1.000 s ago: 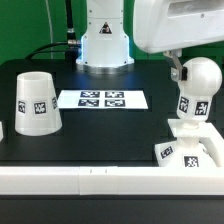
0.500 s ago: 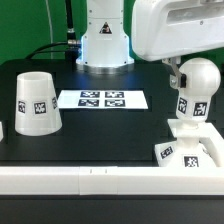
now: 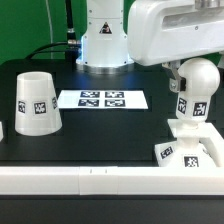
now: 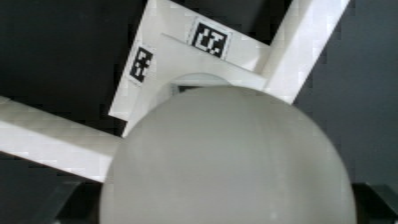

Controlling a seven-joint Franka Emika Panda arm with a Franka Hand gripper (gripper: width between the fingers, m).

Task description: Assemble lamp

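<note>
A robotics lab: black table (image 3: 110, 135), tagged marker board (image 3: 101, 99), mounted white robot arm (image 3: 103, 35)

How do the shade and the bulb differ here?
The shade is a tapered cup, wide end down; the bulb is rounded on a narrower neck. The shade looks larger than the bulb. The shade stands alone on the table at the exterior view's left; the bulb stands upright on the base at its right. Both are white and carry black-and-white tags.
</note>
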